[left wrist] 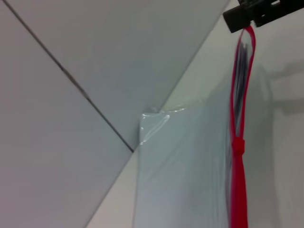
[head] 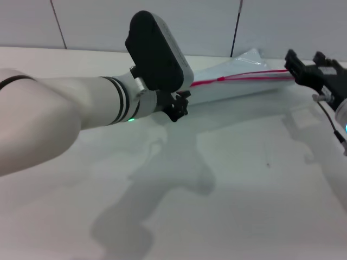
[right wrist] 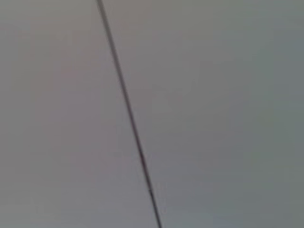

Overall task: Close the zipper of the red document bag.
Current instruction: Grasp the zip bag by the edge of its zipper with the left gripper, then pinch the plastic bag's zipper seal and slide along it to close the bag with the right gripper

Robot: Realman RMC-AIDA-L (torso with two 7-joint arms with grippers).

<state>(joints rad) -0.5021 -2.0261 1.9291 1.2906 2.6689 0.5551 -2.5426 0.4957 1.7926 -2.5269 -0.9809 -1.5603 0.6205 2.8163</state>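
The red document bag (head: pixel 238 81) is a pale-blue translucent pouch stretched between my two arms near the back wall. Its zipper (head: pixel 255 74) is a thin red strip along the upper edge. A small red slider (left wrist: pixel 237 145) sits partway along it. From the slider toward my left arm the strip (left wrist: pixel 239 199) is joined. Toward my right arm it splits into two open strands (left wrist: pixel 232 85). My right gripper (head: pixel 295 67) is open beside the bag's far end, where the strands meet (left wrist: pixel 249 16). My left gripper (head: pixel 180 105) is at the bag's other end, which is hidden behind the wrist.
The white table (head: pixel 244 179) spreads in front of the bag, crossed by the arms' shadows. A pale panelled wall (head: pixel 97 21) with dark seams rises just behind the bag. My bulky left forearm (head: pixel 65 114) fills the left foreground. The right wrist view shows only wall.
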